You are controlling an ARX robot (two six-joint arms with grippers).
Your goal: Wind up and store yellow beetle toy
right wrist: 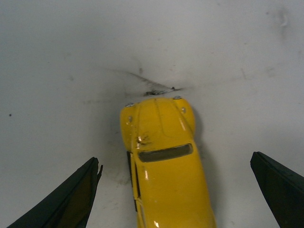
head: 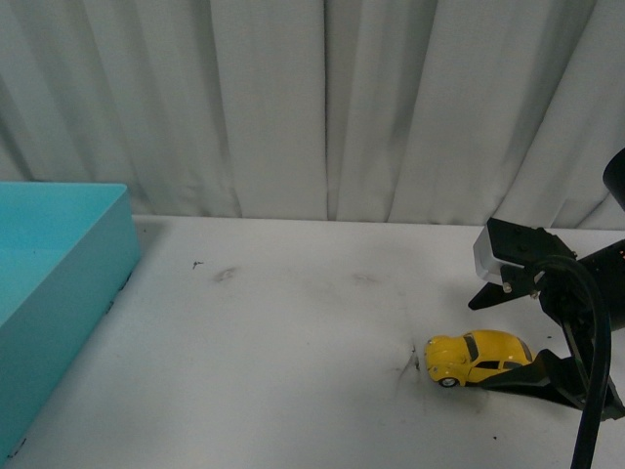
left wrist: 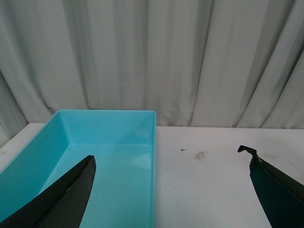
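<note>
- Small glossy yellow Beetle-shaped toy car [head: 478,357] [right wrist: 164,164] with dark windows and silver-hubbed black wheels, standing on its wheels on the flat white tabletop [head: 293,342] [right wrist: 57,71], at the near right in the front view.
- Nose of the toy car turned toward the robot's left, just short of a dark scuff mark [head: 408,363] [right wrist: 154,89] on the white surface.
- Right gripper [head: 479,345] [right wrist: 175,159], black and long-fingered, spread wide around the toy car: one finger on the far side, the other on the near side and low to the tabletop.
- In the right wrist view, bare table visible between each fingertip and the yellow body; nothing gripped, no contact with either finger to be seen there.
- Rear of the toy car cut off by the edge of the right wrist view, so nothing to tell about that end.
- Open-topped rectangular turquoise plastic bin [head: 68,254] [left wrist: 109,113] at the left edge of the tabletop, well apart from the toy car.
- Left gripper [left wrist: 167,154], seen only from its own wrist camera, likewise spread wide and holding nothing: one black finger over the bin, the other over bare white table [left wrist: 204,190] beside it.
- Faint grey smudge [head: 225,275] [left wrist: 200,155] on the table between bin and toy car.
- Pleated pale grey curtain [head: 293,98] [left wrist: 190,57] across the whole background behind the table.
</note>
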